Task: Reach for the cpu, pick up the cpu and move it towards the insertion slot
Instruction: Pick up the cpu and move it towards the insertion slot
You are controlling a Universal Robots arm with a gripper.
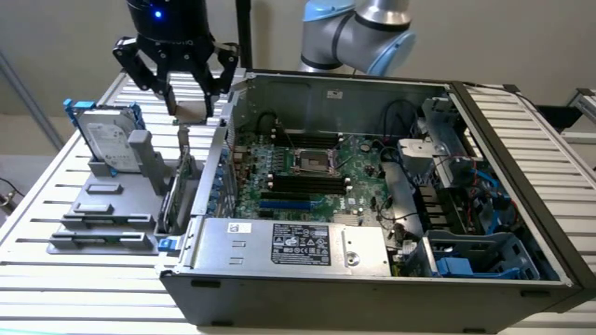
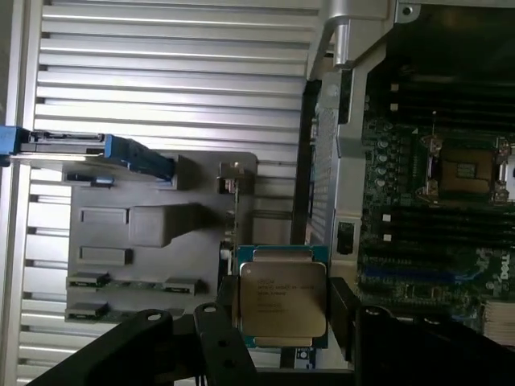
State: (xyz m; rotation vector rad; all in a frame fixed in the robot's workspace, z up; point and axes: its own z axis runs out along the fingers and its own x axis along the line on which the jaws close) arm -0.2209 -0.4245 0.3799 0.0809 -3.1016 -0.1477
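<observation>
One gripper (image 1: 189, 98) holds the cpu (image 2: 283, 301) between closed fingers (image 1: 166, 87), lifted above the grey fixture tray (image 1: 93, 209), just left of the open computer case (image 1: 521, 174). Carrying appears underway; the insertion slot (image 1: 312, 162) lies rightward, so travel must clear the case wall.

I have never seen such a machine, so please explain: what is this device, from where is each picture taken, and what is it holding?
This is a robot arm with a black gripper. One picture comes from a camera standing off the arm; the other from a camera on its wrist. An open computer case stands on a slatted metal table. Beside it, a grey holder carries a hard drive. The gripper holds the cpu, a flat square chip, above the holder. Inside the case you see the insertion slot.
</observation>
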